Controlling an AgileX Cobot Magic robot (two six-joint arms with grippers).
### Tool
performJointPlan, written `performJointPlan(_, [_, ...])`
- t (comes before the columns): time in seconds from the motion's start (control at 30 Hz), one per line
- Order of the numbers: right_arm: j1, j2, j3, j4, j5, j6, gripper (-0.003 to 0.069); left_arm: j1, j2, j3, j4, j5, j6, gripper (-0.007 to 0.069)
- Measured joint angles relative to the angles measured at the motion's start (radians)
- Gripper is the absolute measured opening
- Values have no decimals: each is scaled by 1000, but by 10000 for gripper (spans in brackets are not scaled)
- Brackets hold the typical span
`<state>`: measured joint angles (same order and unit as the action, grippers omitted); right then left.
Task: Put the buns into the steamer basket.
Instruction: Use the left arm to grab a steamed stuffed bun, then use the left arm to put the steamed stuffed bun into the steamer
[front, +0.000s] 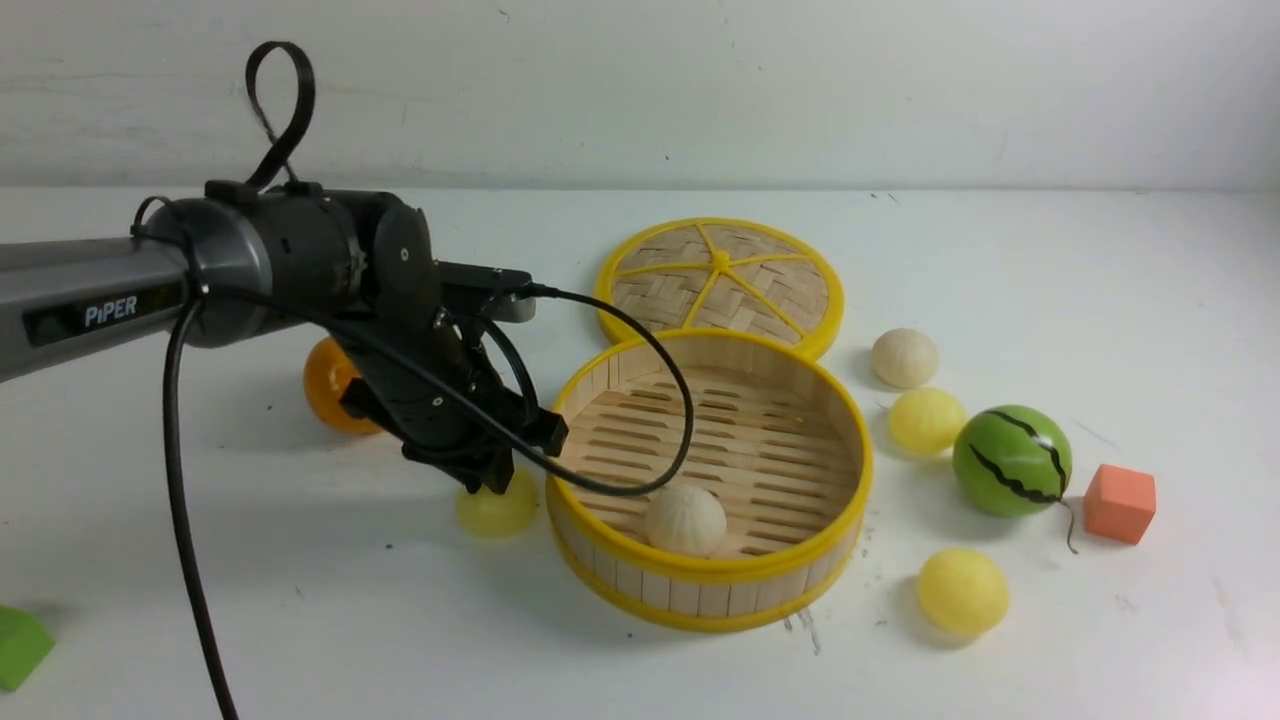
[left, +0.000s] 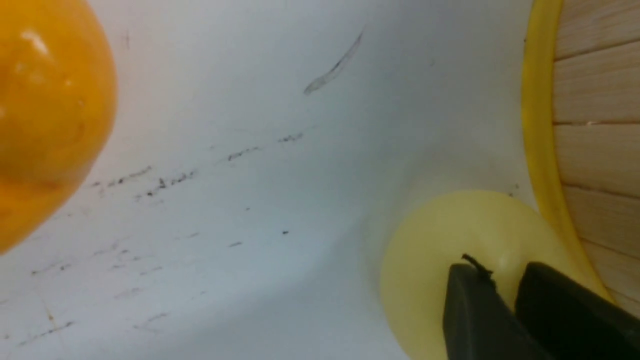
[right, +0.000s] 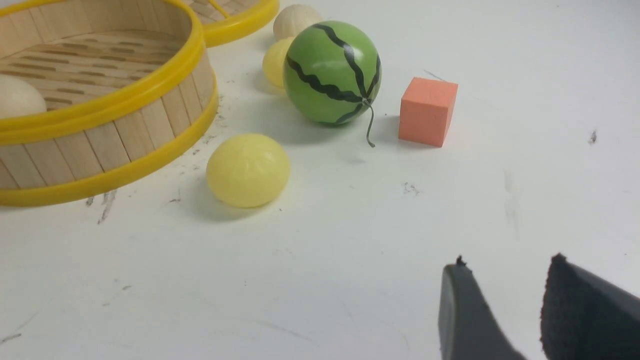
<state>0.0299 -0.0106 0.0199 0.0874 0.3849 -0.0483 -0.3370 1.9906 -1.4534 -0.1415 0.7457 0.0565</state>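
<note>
Near, lower right of front view: front yellow bun (front: 962, 590) lies loose on the table (front: 300, 600), just outside the steamer basket (front: 700, 578).
Right gripper (right: 507, 265): fingers spread, nothing between them, well apart from that bun.
Basket floor: one off-white bun inside (front: 685, 520), by the near wall.
Left gripper (front: 495, 475): down on the wall-side yellow bun (front: 497, 512), which sits just beside the basket's outer wall, left of centre. The fingers are drawn close with a slit of yellow between. We cannot tell whether they pinch it or only rest on it.
Farther, right: back yellow bun (front: 927, 420) and back off-white bun (front: 905, 357) on the table, near the watermelon ball (front: 1012, 460).
Far: lid (front: 720, 280).
Count: we make it one in, four out.
Risk, grip: we judge the hold shallow on a soft round bun, so it may squirt out on the lift.
Risk, rim: the wall stands so close that bun or fingers could catch it and shove the basket.
Risk, cable (front: 690, 410): it droops over the rim and could drag the bun inside.
</note>
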Motion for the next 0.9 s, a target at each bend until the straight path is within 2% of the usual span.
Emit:
performJointPlan(0.03, [0,0,0,0,0,0,239,0,0,0,2,1,3,4])
performJointPlan(0.1, [0,0,0,0,0,0,239,0,0,0,2,3,8,-13])
performJointPlan(0.27, [0,0,0,0,0,0,239,0,-5,-33,4,74,18,-13])
performJointPlan(0.37, [0,0,0,0,0,0,239,-13,-75,-155,-2,185,24,-13])
performJointPlan(0.53, [0,0,0,0,0,0,239,-74,-92,-303,-11,213,44,-13])
performJointPlan(0.9, [0,0,0,0,0,0,239,-101,170,-454,-13,202,47,-11])
